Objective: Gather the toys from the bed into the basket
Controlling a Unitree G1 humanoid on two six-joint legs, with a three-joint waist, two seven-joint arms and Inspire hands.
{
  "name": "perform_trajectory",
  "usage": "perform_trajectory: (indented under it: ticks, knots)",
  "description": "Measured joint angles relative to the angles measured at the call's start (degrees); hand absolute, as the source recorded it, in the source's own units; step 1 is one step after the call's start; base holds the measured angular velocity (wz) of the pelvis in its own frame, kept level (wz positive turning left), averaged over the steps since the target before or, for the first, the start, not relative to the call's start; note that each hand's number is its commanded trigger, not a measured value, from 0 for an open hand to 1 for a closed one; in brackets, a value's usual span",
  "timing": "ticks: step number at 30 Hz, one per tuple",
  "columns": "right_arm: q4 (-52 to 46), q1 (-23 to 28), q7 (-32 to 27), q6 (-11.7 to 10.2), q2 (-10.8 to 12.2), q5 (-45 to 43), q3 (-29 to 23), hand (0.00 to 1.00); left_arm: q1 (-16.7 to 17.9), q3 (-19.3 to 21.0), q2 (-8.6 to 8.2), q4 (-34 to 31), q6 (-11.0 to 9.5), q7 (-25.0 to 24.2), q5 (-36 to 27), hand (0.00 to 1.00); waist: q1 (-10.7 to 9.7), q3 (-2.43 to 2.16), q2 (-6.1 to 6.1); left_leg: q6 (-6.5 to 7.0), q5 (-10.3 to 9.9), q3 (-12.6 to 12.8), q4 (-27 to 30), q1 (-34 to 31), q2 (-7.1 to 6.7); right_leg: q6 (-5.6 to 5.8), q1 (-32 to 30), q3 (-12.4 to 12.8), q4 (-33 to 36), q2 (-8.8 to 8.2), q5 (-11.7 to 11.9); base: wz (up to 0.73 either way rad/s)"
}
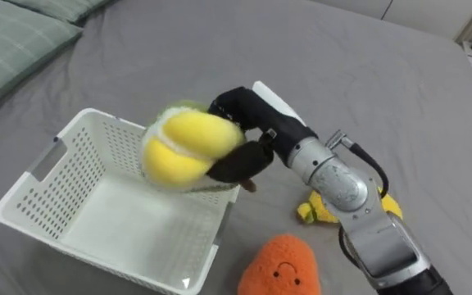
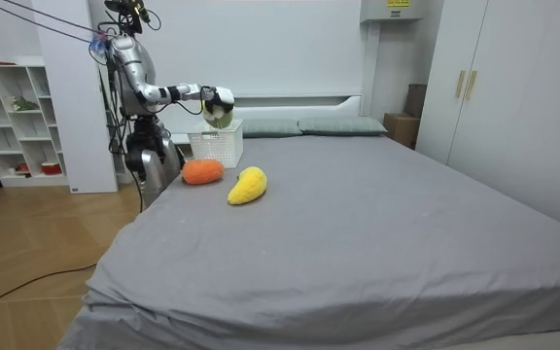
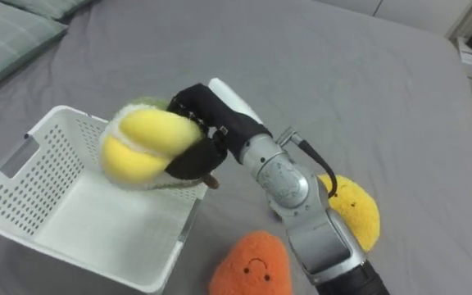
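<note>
The grey bed [image 1: 367,74] carries everything, with the robot standing at its side, at the room view's left, near white shelving [image 2: 17,117]. A white lattice basket [image 1: 80,160] sits on the cover just before the robot, and nothing can be seen lying in it.

The right hand [image 1: 248,115] hangs over the basket's far right corner, its dark fingers [image 1: 236,164] curled round a round yellow-and-green plush toy [image 1: 185,147] that sits above the rim. So the step in hand looks to be dropping this toy into the basket. The next move calls for carrying it a little further over the open middle and then spreading the fingers, since a release right at the corner might let it roll off the rim onto the bed.

Two toys are not yet collected: an orange plush [image 1: 281,264] close by the robot and a yellow plush [image 3: 352,209] just beyond it.

The right eye view shows the yellow plush with its small face beside the forearm, while in the left eye view the arm covers most of it. The room view adds that both toys lie near the bed's edge, with the basket behind them toward the pillows [image 2: 329,125].
</note>
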Motion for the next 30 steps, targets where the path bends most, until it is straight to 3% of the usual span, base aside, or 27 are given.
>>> perform_trajectory:
  ticks: [3,10,30]
  knots:
    - [0.37,0.0,0.79,0.01,0.41,0.36,2.49,0.0,-0.13,-0.11,0.01,-1.56,0.03,-0.01,-0.01,0.0,0.27,-0.1,-0.38,0.01,0.04,-0.39,0.05,-0.66,-0.06,0.0,-0.57,-0.46,0.01,-0.03,0.0,0.05]
    - [0.4,0.0,1.7,0.48,0.24,0.27,3.05,0.0,-1.07,0.03,0.02,-2.88,-0.09,-0.19,0.0,0.0,1.38,0.22,-1.14,0.05,0.1,-1.15,0.14,-1.07,-0.15,0.0,-0.87,-0.76,-0.1,-0.12,0.0,0.04]
    - [3.3,0.15,4.78,0.7,0.29,-2.2,3.25,0.0,-1.29,-0.02,0.44,-2.9,-0.19,-0.85,0.09,0.0,1.4,0.16,-1.58,0.1,0.15,-1.61,0.31,-0.99,-0.26,0.0,-0.37,-1.16,-0.01,-0.21,0.0,0.0]
